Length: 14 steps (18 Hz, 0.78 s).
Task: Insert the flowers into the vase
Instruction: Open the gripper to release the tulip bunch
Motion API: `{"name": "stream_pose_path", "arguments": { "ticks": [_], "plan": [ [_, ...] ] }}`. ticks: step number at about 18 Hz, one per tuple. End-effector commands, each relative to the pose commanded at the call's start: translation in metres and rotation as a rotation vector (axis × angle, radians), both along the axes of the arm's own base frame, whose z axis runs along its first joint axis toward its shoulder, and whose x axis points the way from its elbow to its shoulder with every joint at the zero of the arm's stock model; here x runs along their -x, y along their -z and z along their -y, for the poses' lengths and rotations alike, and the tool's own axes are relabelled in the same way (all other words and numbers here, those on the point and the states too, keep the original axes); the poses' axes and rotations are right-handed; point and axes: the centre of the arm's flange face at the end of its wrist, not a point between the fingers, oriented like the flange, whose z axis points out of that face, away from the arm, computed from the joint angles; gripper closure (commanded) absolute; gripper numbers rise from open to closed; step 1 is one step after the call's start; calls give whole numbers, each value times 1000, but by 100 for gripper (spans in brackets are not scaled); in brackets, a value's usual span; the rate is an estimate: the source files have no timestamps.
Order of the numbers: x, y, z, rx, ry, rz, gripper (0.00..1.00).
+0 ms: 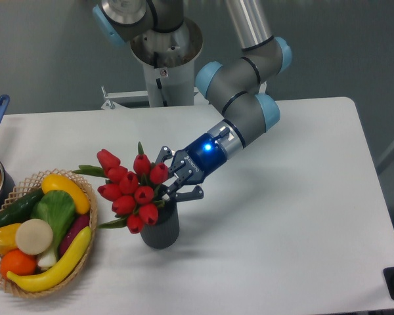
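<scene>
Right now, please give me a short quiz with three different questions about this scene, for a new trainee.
1. True or false: the flowers lean toward the wicker basket.
2. Which holds the flower stems? A) the gripper B) the basket C) nothing
3. Fill in: the vase stands ____ on the table.

Key:
1. True; the red buds tilt left over the vase rim.
2. A; the fingers are closed on the stems just above the vase.
3. Upright.
</scene>
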Motion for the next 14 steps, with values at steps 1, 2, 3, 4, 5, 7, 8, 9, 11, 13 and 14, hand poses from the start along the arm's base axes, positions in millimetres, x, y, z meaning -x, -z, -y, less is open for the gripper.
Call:
{"name": "stream_pose_path", "arguments": {
  "ticks": [1, 2, 3, 4, 5, 7, 8, 9, 11, 13, 14],
  "plan": [
    [1, 0, 0, -1, 0, -1, 40],
    [1, -2, -1, -6, 1, -12, 26],
    [1, -1, 0, -11, 1, -20, 17],
    [2, 0, 2, -11, -1, -21, 13],
    [2, -1, 2, -12, -3, -23, 9],
    [5, -2, 5, -14, -9, -27, 0],
    [6, -4, 5, -17, -10, -32, 0],
    [9, -6, 7, -19, -16, -36, 0],
    [16, -14, 12, -28, -31, -59, 0],
    [30, -27, 25, -28, -64, -92, 0],
    [37, -30, 30, -13, -75, -112, 0]
  ]
}}
